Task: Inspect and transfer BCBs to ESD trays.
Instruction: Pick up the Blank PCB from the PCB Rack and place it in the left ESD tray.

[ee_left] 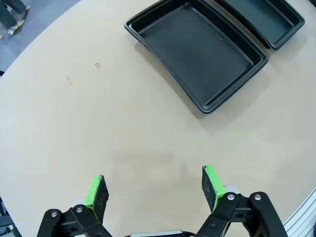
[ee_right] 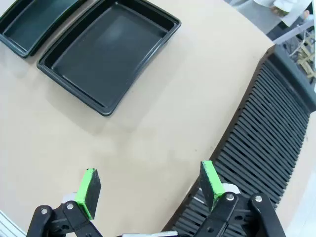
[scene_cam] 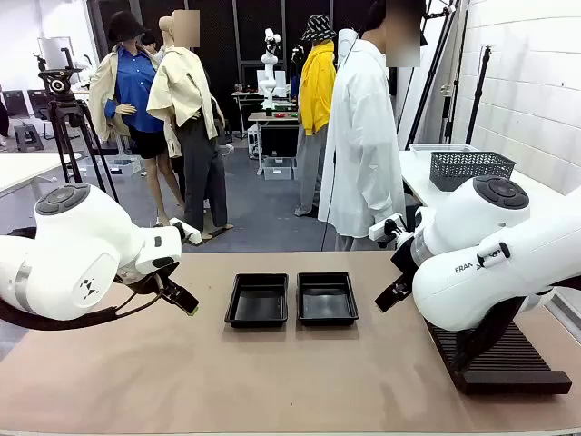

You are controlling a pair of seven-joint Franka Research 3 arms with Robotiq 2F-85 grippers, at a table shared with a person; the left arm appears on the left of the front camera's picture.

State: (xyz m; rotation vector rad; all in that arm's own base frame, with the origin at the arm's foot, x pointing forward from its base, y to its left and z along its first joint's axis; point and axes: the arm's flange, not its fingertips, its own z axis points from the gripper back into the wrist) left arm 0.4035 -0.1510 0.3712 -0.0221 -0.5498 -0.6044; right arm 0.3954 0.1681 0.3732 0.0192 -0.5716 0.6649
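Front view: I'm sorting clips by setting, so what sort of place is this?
Probably a robotics lab: a white left arm and right arm flank a table, a person in a white coat stands across it, and a camera tripod stands at the far left.

From my left wrist camera I see the left gripper (ee_left: pixel 154 180) with its jaws spread wide and nothing between them. The green pads (ee_left: pixel 95 194) stand well apart above bare tan table (ee_left: pixel 74 138), with a faint shadow on the surface between them. Ahead and to the picture's right lies the near tray (ee_left: pixel 197 49), black, glossy and empty, sitting askew in my frame. The far tray (ee_left: pixel 266 17) sits just beside it, cut off by the picture's top-right corner; I can't tell whether their rims touch. A few small specks (ee_left: pixel 97 64) dot the table at upper left, and grey-blue floor (ee_left: pixel 44 15) shows past the table's edge.
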